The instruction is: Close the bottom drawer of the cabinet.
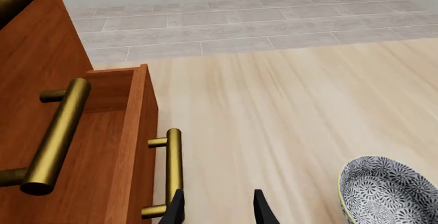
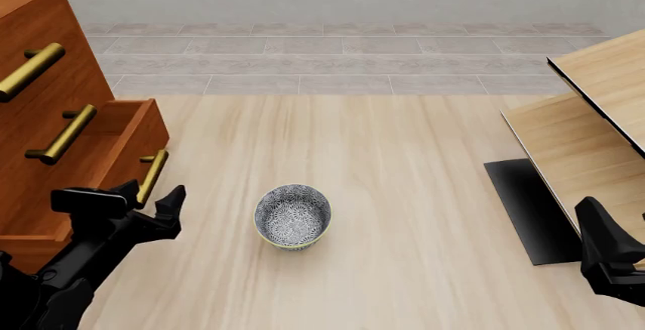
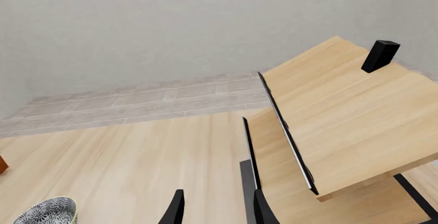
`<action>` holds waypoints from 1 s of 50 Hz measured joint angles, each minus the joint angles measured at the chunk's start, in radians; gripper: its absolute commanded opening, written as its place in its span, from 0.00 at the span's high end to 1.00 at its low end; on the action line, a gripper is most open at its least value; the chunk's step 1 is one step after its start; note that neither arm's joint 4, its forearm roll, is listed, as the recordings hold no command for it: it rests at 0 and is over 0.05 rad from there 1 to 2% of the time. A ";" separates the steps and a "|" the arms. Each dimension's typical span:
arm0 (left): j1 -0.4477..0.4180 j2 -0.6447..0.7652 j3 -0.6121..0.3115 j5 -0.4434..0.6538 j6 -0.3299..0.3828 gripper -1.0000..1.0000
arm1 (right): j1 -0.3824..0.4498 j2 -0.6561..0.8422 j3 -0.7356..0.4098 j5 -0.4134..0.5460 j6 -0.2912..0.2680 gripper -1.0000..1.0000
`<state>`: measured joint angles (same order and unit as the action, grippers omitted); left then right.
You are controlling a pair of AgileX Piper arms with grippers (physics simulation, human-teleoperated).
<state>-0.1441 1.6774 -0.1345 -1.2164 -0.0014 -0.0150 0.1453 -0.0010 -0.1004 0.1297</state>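
The bottom drawer [image 2: 121, 145] stands pulled out of the cabinet [image 2: 45, 103] at nine o'clock; stiff, it should slide when pushed on its front. Left gripper [image 2: 151, 198], jaws apart and empty, hovers beside its handle [image 2: 153, 177].

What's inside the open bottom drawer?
The bottom drawer shows only bare wood inside; nothing visible in it. Its back part is hidden under the cabinet.

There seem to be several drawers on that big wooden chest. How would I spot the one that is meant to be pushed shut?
Find the cabinet, a big reddish-brown chest at the left of the front view. Its bottom drawer is the lowest of three with brass bar handles. Unlike the two above, it sticks out, showing its wooden inside, with the left end effector open beside its handle.
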 measured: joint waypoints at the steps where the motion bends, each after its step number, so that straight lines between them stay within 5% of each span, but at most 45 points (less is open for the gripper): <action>1: 0.004 -0.001 -0.001 0.000 0.003 0.00 | 0.000 0.000 0.000 0.000 0.000 0.00; 50: 0.136 0.022 -0.031 -0.003 0.033 0.00 | -0.003 -0.014 0.000 0.009 0.008 0.00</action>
<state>-0.0079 1.6991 -0.1654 -1.2198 0.0319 -0.0184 0.1314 -0.0007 -0.0911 0.1375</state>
